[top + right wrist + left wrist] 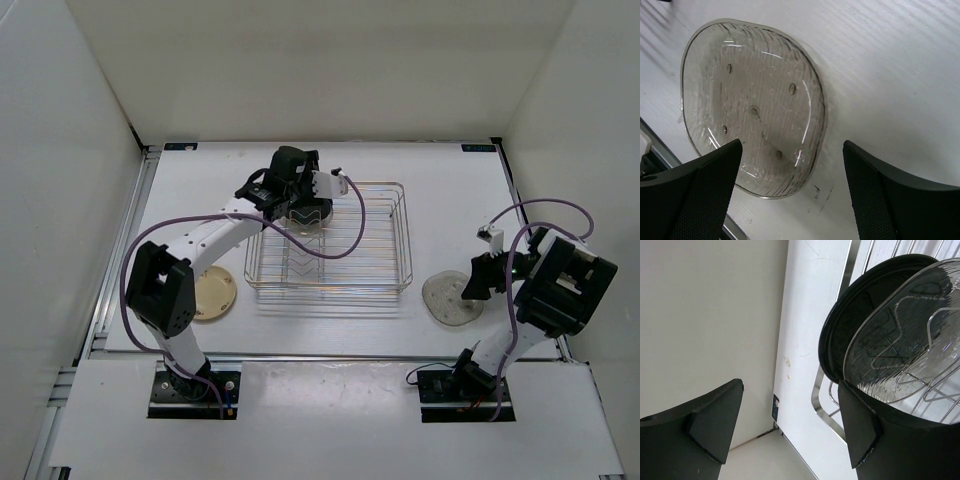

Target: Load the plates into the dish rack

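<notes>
Translucent plate (pixel 752 100) beneath right gripper (pixel 792 146)

Top camera overlooks the whole table (pixel 450 200); wrist cameras sit close — left at rack (pixel 816 399), right over plate (pixel 752 107) — both spots shared with the top view.

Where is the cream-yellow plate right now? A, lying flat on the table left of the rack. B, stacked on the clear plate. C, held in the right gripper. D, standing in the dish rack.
A: the cream-yellow plate lies flat on the table, outside the dish rack and to its left.
</notes>
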### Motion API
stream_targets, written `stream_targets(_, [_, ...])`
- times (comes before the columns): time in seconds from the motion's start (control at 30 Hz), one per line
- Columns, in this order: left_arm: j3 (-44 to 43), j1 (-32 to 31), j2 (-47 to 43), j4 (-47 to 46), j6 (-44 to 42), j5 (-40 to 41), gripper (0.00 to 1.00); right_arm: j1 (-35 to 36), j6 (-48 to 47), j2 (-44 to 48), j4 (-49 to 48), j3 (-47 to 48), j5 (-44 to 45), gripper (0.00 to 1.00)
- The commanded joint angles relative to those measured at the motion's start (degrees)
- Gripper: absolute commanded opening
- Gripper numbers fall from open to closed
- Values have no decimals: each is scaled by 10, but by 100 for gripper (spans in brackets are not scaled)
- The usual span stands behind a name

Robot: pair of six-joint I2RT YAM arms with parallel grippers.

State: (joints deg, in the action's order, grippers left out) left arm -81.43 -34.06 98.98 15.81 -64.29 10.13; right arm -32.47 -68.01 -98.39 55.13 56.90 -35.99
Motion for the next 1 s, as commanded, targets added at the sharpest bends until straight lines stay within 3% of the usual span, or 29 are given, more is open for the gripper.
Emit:
stream_targets(0.0, [-7, 7, -43, -5, 8, 7, 89, 11, -34, -10, 42, 14, 2, 85])
stream_targets(0.27, [-19, 17, -59, -5, 8, 13, 90, 21, -53, -26, 80, 32, 2, 81])
stream_targets(0.37, [-19, 23, -64, -5, 8, 13, 90, 21, -53, -31, 85, 32, 2, 74])
stream_targets(0.53, [-19, 42, -76, -5, 14, 18, 90, 21, -53, -31, 85, 37, 2, 52])
stream_targets(0.97, [-8, 58, -103, -5, 14, 18, 90, 21, -29, -14, 62, 32, 2, 23])
